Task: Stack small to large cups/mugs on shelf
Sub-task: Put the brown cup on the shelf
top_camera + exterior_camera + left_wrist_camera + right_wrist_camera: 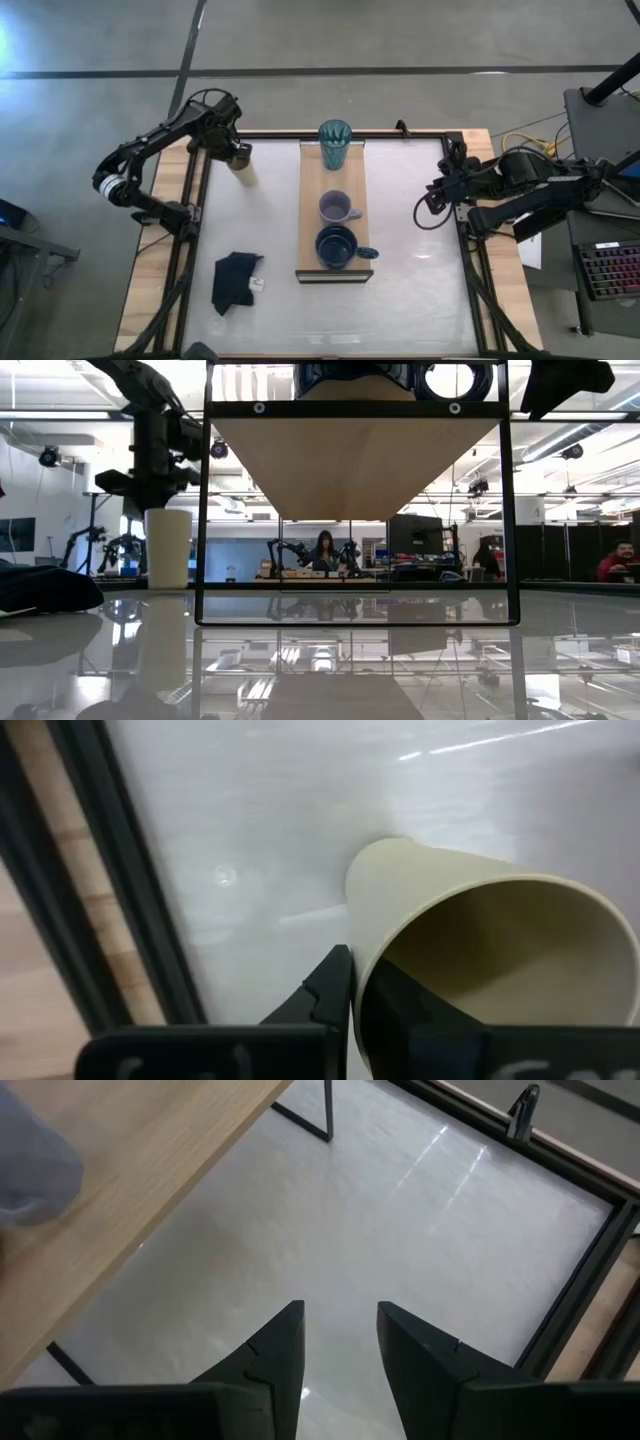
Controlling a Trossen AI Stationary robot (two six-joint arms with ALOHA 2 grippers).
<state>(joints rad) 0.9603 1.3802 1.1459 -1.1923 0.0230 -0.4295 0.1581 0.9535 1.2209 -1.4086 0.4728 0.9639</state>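
The shelf is a raised wooden board in the middle of the table. On it stand the teal tumbler at the far end, the lavender mug and the dark blue mug at the near end. The cream cup stands upright on the white tabletop near the far left corner, also clear in the low view. My left gripper is at the cup's rim, shut on it. My right gripper is open and waits over the table to the right of the shelf. My left gripper holds the cream cup by its rim, on the wall that faces the table's left edge. One finger is outside the wall and one is inside the cup. The fingers come from above. The cup stands upright with its base on the table.
A black cloth lies on the table near the left front. The shelf stands on a black frame with open room beneath it. The black table frame runs close beside the cup. People sit in the room behind.
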